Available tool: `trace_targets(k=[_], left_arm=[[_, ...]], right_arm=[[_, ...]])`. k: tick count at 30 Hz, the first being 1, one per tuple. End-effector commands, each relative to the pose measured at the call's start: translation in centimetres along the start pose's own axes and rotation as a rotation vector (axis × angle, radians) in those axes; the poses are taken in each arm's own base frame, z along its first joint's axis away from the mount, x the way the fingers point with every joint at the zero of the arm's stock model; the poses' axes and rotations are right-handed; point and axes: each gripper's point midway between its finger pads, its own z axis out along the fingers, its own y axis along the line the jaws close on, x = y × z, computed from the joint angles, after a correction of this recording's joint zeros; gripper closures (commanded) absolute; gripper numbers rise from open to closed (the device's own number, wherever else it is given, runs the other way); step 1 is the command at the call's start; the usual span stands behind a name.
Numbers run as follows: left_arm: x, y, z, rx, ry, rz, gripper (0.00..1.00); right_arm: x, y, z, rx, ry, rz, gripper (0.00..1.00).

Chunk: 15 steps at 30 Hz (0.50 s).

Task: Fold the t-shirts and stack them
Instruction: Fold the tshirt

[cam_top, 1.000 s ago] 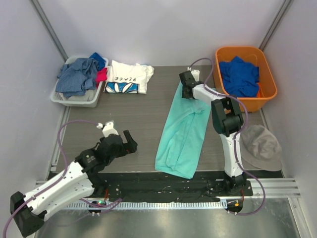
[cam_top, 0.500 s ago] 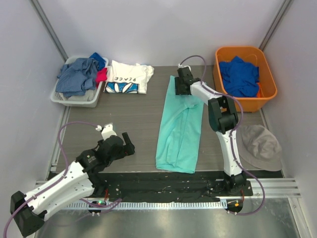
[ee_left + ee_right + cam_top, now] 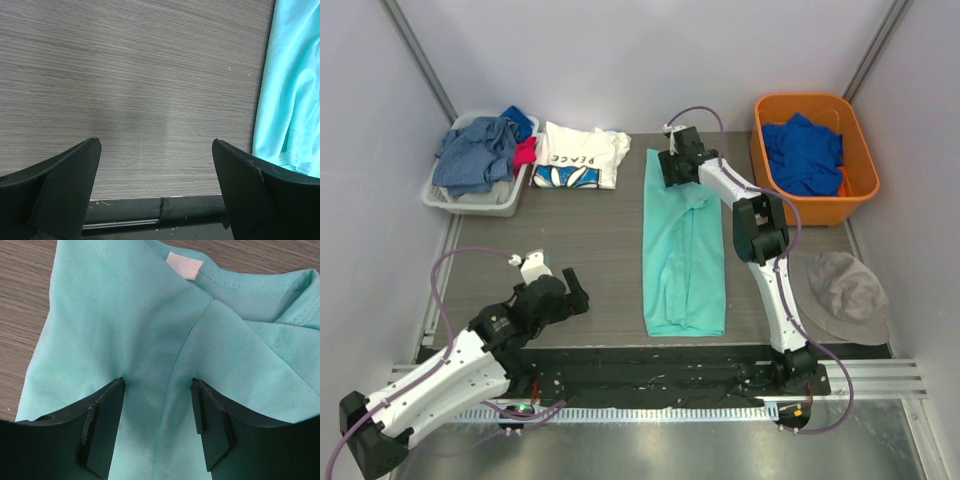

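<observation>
Far left, well beyond the left gripper [image 3: 574, 286]: a grey basket [image 3: 438, 200] heaped with denim-like clothes [image 3: 472, 155]. Just right of the basket, the white shirt [image 3: 578, 157] printed PEACE lies folded flat on the table [image 3: 570, 225], well ahead of the left gripper and untouched. Left gripper: jaws wide apart, nothing between them, low over bare wood. The long edge of the teal shirt [image 3: 685, 250] is just off to its right. That shirt lies as a long narrow strip, folded lengthwise, hem end toward the arm bases, collar end away from them. The right gripper [image 3: 671, 167] sits down on the collar end, with the neck label [image 3: 184, 265] just ahead of its fingertips. Its jaws stand partly apart and the cloth lies flat between them with no pinched ridge, so it reads as open rather than gripping. To that gripper's right: an orange basket [image 3: 865, 170] holding a blue garment [image 3: 803, 150]. Nearer the right arm's base: a grey hat [image 3: 845, 295]. Handling judgement: thin mesh cloth, light and limp, likely to slide on the wood and to sag if lifted at one point. The best hold looks like a pinch through all layers at a corner of the collar end, with the other gripper on the matching corner, so the strip folds over without skewing.
</observation>
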Motion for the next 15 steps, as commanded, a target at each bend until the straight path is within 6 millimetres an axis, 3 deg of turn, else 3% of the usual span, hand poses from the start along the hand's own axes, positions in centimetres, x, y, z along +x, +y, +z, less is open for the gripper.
trace_targets(k=[1, 7, 15], left_arm=[[-0.5, 0.1, 0.2, -0.019, -0.021, -0.011, 0.0], [-0.6, -0.3, 0.4, -0.011, -0.023, -0.01, 0.0], [-0.7, -0.2, 0.2, -0.009, -0.032, -0.018, 0.0]], right_arm=[[4.3, 2.5, 1.0, -0.095, 0.135, -0.036, 0.35], [3.6, 3.9, 0.7, -0.114, 0.119, -0.041, 0.34], [2.6, 4.4, 1.0, -0.094, 0.094, 0.034, 0.33]])
